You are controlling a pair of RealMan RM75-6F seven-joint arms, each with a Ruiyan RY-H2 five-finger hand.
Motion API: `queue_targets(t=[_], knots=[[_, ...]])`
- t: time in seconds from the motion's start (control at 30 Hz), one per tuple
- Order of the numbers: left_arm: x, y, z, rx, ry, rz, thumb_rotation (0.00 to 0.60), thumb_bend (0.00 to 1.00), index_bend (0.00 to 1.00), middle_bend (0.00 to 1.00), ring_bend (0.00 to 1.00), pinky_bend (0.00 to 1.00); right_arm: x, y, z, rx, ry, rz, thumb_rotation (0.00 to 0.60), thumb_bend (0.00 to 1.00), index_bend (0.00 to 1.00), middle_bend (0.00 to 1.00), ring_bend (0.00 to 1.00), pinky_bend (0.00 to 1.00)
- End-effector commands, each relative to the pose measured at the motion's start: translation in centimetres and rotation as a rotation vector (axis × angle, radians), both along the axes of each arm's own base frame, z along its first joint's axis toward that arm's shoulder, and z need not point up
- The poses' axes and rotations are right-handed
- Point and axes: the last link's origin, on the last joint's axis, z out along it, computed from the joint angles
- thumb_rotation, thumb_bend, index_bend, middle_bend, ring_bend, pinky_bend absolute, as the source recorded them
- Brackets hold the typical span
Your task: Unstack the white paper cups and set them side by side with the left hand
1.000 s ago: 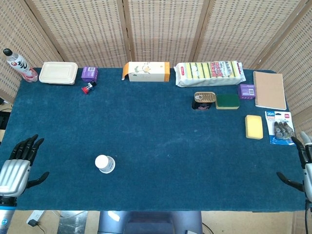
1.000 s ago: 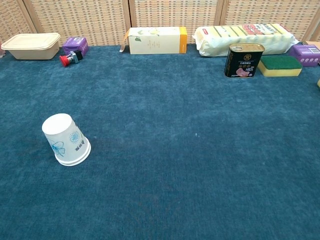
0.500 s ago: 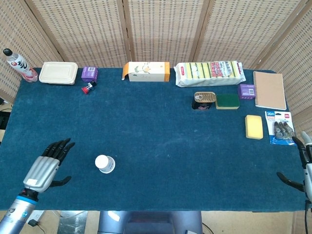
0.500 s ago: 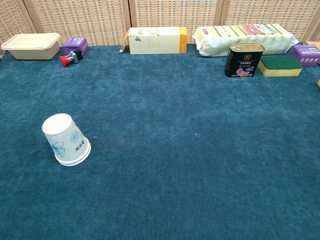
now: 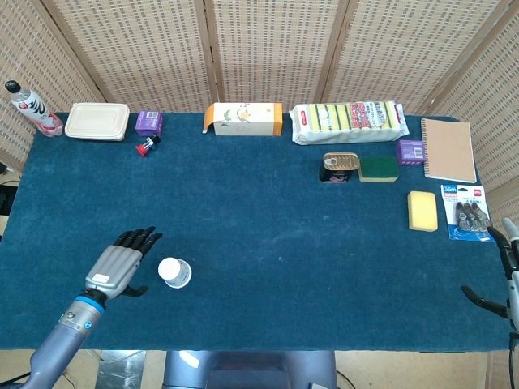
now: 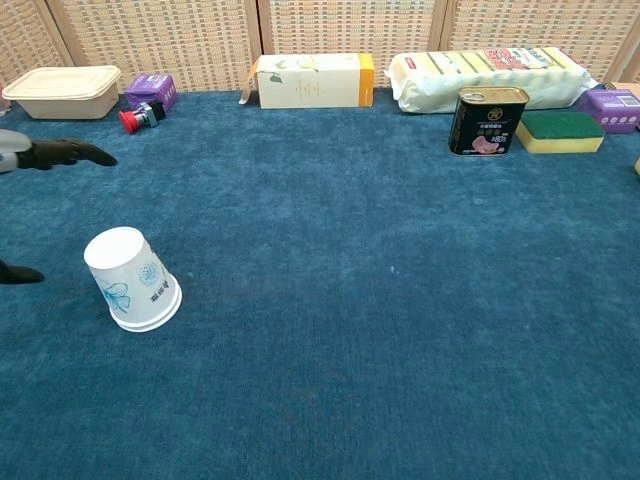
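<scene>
Cups: stacked upside down, rim on the table, left of its centre. Left hand: only dark fingertips show at the frame's left edge, above and beside the cups, not touching; fingers apart. Along the far edge, left to right: tray, purple box, carton, sponge pack, can, green sponge.
</scene>
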Motion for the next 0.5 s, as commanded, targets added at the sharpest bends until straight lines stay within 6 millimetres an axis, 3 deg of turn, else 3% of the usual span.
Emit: queue_targets(t=[0.03, 0.13, 0.5], knots=[[1.0, 0.2, -0.9, -0.025, -0.009, -0.011, 0.600, 0.18, 0.07, 0.00, 0.00, 0.06, 0.0, 0.0, 0.1, -0.002, -0.003, 0.001, 0.600, 0.08, 0.08, 0.00, 0.00, 0.00], [1.3, 0.4, -1.5, -0.037, -0.007, -0.008, 0.600, 0.18, 0.15, 0.00, 0.00, 0.06, 0.0, 0.0, 0.1, -0.001, -0.007, 0.002, 0.600, 0.08, 0.08, 0.00, 0.00, 0.00], [1.7, 1.2, -2.7, -0.052, 0.005, 0.020, 0.600, 0.23, 0.25, 0.00, 0.00, 0.06, -0.1, 0.0, 0.3, 0.001, -0.019, 0.001, 0.600, 0.08, 0.08, 0.00, 0.00, 0.00]])
